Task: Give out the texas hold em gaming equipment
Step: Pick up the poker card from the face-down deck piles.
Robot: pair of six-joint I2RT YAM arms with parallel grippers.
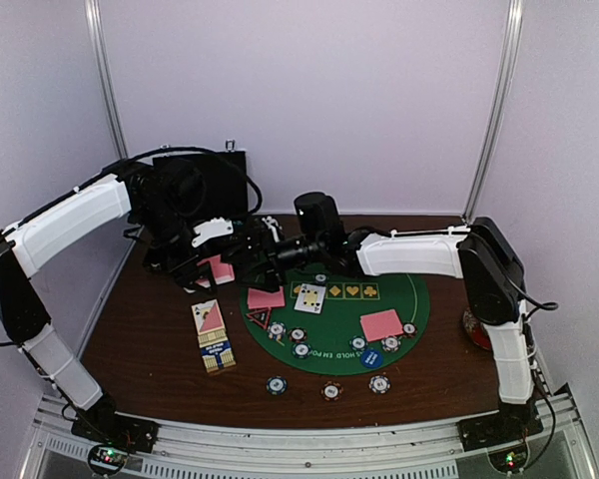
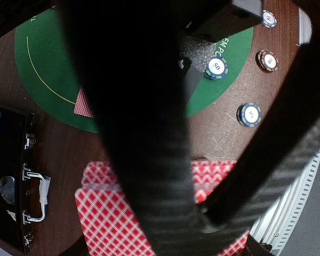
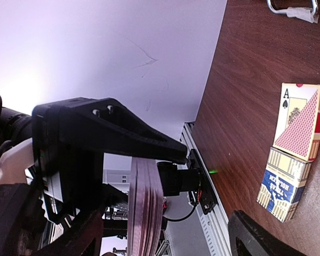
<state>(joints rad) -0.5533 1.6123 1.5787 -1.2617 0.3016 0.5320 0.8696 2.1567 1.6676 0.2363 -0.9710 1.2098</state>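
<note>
My left gripper (image 1: 212, 267) is shut on a deck of pink-backed cards (image 1: 218, 268), held above the table left of the green mat; the deck fills the bottom of the left wrist view (image 2: 112, 218). My right gripper (image 1: 263, 257) reaches across to it and is open, with the deck's edge (image 3: 144, 213) between its fingers. On the mat lie two face-down pink cards (image 1: 267, 297) (image 1: 381, 324), a face-up card (image 1: 309, 297), several chips (image 1: 299, 341) and a blue disc (image 1: 371, 357). Three chips (image 1: 330, 390) sit in front of the mat.
The green felt mat (image 1: 419, 299) covers the table's middle. A card box (image 1: 213, 337) lies left of it and also shows in the right wrist view (image 3: 296, 149). The black hinged case (image 1: 202, 180) stands at the back left. A red object (image 1: 473, 329) sits by the right arm.
</note>
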